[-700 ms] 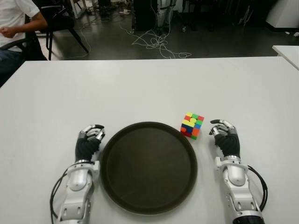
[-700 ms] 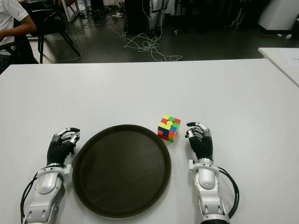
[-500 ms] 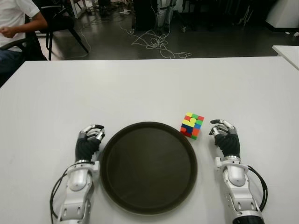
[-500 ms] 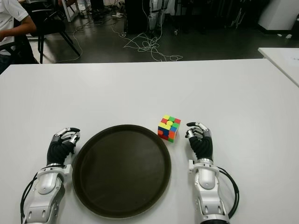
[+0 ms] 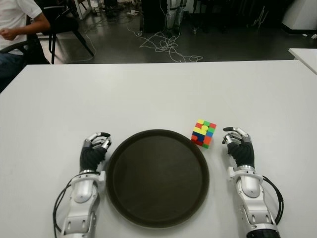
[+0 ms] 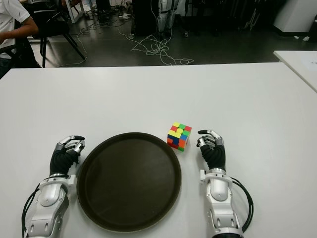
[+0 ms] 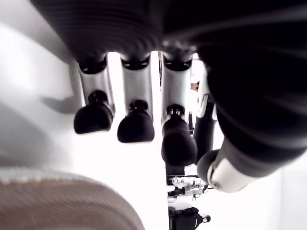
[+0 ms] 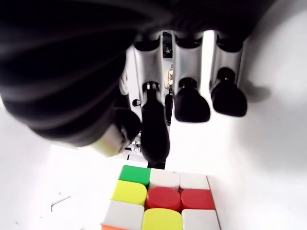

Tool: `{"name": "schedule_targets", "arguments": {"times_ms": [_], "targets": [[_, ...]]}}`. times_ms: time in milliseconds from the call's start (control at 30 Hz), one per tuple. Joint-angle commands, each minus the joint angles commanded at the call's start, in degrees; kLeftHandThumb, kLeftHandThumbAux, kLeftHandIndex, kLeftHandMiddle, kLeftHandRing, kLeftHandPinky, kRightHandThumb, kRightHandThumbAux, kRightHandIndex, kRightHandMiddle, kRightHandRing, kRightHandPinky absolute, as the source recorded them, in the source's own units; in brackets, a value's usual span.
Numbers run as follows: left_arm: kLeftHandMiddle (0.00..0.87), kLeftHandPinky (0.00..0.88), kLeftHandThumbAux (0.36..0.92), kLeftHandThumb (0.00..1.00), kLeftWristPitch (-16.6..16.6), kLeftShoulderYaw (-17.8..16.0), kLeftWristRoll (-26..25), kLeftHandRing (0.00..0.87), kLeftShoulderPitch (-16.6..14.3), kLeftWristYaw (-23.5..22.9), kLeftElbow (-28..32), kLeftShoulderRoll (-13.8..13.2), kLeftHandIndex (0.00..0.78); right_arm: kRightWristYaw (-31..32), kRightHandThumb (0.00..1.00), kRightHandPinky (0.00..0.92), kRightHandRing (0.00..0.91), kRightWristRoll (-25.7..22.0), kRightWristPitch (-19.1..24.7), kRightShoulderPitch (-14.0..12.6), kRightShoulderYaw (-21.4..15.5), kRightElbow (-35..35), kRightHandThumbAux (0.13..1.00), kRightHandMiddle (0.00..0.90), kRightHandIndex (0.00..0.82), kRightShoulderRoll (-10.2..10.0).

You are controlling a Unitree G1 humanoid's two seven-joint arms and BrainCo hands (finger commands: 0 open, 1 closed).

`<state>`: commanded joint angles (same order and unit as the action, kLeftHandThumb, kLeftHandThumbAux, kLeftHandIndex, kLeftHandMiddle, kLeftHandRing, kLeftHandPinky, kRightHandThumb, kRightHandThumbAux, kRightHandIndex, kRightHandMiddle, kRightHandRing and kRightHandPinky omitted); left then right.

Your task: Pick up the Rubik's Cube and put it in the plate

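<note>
A wide white table (image 5: 148, 89) fills the foreground of a workshop. Beyond its far edge, a dark grey floor (image 5: 233, 44) carries a tangle of pale cables (image 5: 166, 47). A person (image 5: 17, 25) in a white shirt sits beside a black chair (image 5: 67, 25) off the table's far left corner. A second white table (image 5: 304, 55) edges in at right.

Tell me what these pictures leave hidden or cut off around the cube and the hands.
- Rubik's Cube: its underside and far faces are hidden in both eye views; the right wrist view's edge cuts its near part.
- Right hand: palm hidden by its own back, eye views.
- Left hand beside the plate: palm unseen.
</note>
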<state>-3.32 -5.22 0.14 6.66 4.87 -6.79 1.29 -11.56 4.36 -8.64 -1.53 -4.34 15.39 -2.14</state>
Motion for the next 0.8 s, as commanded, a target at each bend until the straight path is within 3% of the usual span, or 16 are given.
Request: {"name": "schedule_targets", "arguments": {"times_ms": [800], "targets": [[0.803, 0.8, 0.704, 0.711, -0.09, -0.16, 0.49, 0.812, -0.07, 0.14, 0.21, 0.32, 0.444, -0.51, 0.696, 0.8, 0.807, 0.32, -0.96, 0.65, -0.17, 1.13, 0.726, 0.801, 0.439, 0.21]]}}
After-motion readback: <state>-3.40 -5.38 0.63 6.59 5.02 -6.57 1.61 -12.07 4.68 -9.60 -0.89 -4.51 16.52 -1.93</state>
